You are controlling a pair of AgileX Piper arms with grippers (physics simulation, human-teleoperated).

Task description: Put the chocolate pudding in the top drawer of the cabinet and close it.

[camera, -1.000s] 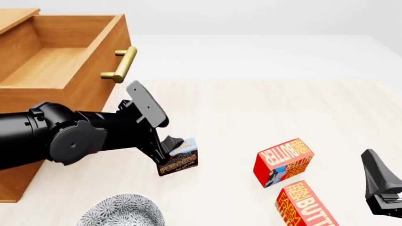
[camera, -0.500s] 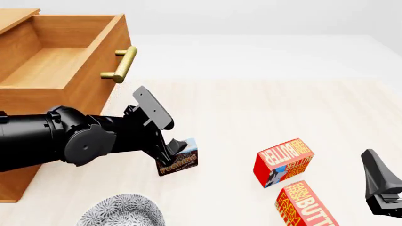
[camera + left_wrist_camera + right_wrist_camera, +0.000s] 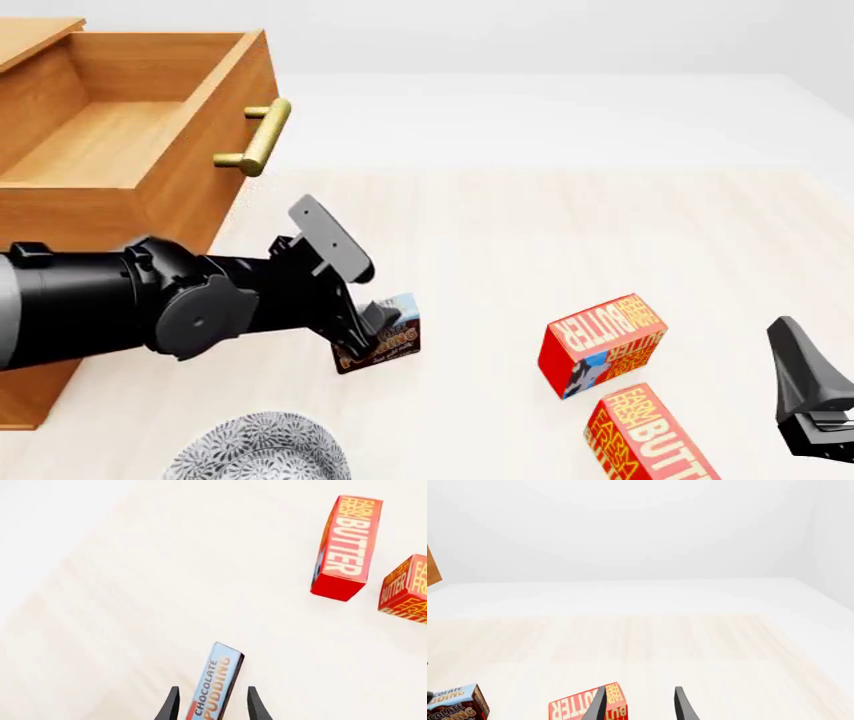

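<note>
Left gripper (image 3: pixel 211 707) is straddling my chocolate pudding (image 3: pixel 215 684), fingers parted and not yet clamping it. Right gripper (image 3: pixel 638 705) is hanging spread, holding nothing, near a butter box (image 3: pixel 587 706).

Pale wood-grain table (image 3: pixel 561 230), smooth and matt. Orange-brown wooden cabinet (image 3: pixel 200 190) with lighter wood inside the top drawer (image 3: pixel 94 140) and a shiny brass bar handle (image 3: pixel 260 135). Printed cardboard chocolate pudding (image 3: pixel 213 685) and butter boxes (image 3: pixel 603 343); matt black plastic-looking left gripper (image 3: pixel 358 325).

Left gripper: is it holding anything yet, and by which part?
Not clearly. The left gripper straddles the near end of the chocolate pudding, fingers beside its broad faces with gaps visible. The right gripper holds nothing.
</note>
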